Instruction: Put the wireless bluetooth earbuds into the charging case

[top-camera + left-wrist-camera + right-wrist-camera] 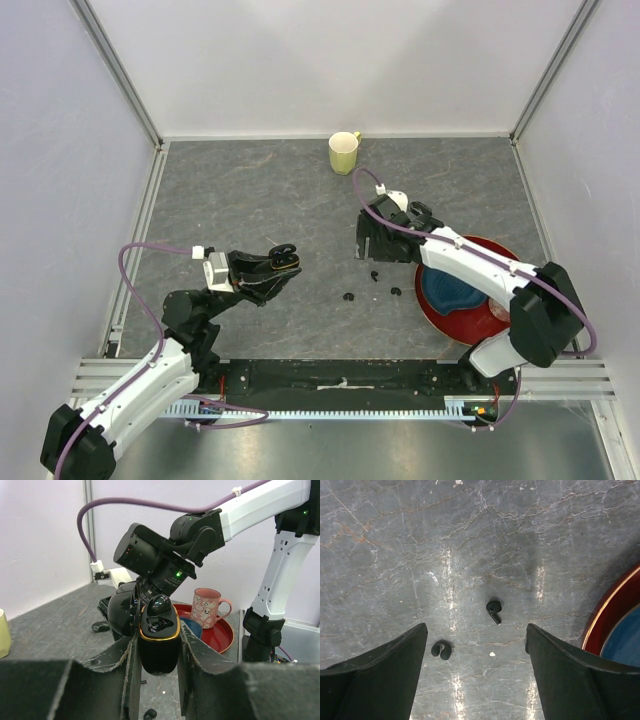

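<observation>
The left pincer (pixel 284 264), seen from above, grips the charging case (pixel 284 250), a dark blur there, while the right pincer (pixel 366 243) hangs wide open with three earbuds (pixel 349 296) on the desk (pixel 250 190) beneath it. The left wrist view shows the case upright between the fingers (pixel 115 670), lid open, its sides covered by them. The right wrist view shows two earbuds between the empty jaws; a dark speck at one finger's edge is unreadable.

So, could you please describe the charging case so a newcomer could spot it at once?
Find the left arm at the near-left of the table. Its gripper holds the charging case off the table. A glossy black pod with a gold rim, far bigger than the loose earbuds.
</observation>
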Robot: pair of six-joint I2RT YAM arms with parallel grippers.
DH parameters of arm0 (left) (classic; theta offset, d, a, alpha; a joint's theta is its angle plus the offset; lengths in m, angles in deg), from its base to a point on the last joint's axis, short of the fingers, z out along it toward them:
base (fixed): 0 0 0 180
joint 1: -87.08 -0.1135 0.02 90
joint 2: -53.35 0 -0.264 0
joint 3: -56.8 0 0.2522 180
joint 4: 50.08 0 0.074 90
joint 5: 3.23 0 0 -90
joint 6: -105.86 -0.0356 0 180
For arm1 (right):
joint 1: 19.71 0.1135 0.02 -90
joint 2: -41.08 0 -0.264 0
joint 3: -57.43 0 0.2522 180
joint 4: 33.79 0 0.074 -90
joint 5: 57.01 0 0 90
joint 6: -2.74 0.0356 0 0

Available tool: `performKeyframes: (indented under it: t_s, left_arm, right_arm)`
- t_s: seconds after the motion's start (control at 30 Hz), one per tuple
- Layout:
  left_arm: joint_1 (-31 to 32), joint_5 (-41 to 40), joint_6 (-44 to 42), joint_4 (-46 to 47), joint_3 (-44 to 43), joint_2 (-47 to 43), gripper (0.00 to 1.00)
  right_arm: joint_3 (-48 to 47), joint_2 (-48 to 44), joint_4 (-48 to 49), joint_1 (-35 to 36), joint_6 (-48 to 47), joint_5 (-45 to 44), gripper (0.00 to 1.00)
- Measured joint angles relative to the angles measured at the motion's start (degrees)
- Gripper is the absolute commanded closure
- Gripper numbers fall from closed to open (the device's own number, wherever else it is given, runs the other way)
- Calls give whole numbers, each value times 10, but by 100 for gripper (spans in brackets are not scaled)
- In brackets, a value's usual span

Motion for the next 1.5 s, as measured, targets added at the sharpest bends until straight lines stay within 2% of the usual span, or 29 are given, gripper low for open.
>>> performKeyframes:
  t_s: [0.17,0.37,0.53,0.87,1.2,1.37,1.4,1.5]
  left_arm:
    - [0,0,0,0,0,-1,98]
    - [0,-1,0,-5,0,-3,98]
    - [0,-2,0,-13,0,-4,98]
    - [0,-2,0,-29,0,-7,98]
    - [0,-6,0,-32,0,-12,98]
    - [0,-6,0,-33,0,-12,98]
    - [0,-6,0,-33,0,-12,98]
    - [0,-6,0,-35,0,-13,98]
  right_arm:
    - [0,29,3,-1,-26,20,30]
    - [0,78,5,-1,-47,30,39]
    - [0,110,9,-1,-57,36,39]
    - [2,112,31,-1,-73,41,38]
    - [3,113,36,-1,-83,38,44]
    - [11,113,42,-2,-86,42,38]
    - [12,113,43,-2,-86,44,31]
    - [16,112,47,-2,-87,50,19]
